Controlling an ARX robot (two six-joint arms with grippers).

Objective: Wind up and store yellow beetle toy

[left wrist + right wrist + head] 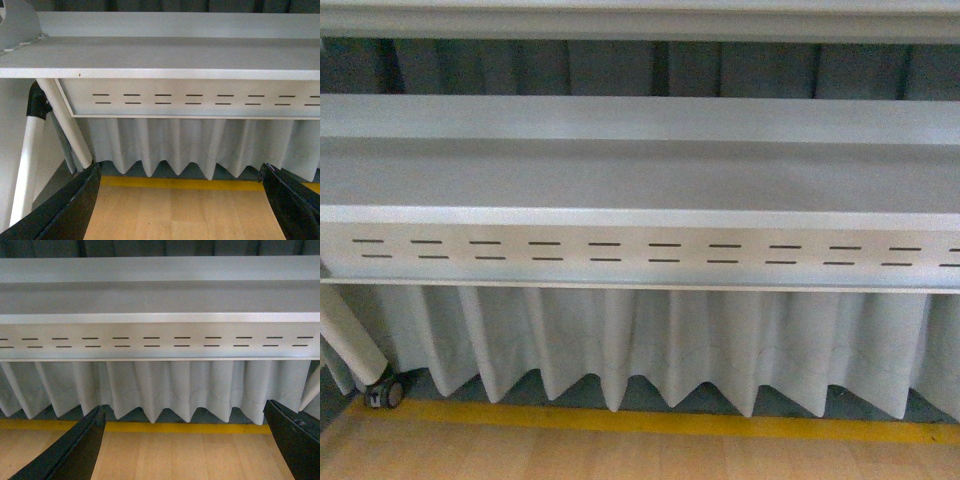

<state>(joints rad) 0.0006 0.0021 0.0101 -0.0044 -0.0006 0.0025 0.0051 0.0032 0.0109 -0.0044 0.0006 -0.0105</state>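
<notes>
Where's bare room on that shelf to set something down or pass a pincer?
The grey shelf shows bare across its width, between the rear rail and the slotted panel. The only crowding is below its left end, at the white legs.

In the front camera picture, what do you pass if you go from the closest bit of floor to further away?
wooden floor → yellow line → white pleated curtain
</notes>
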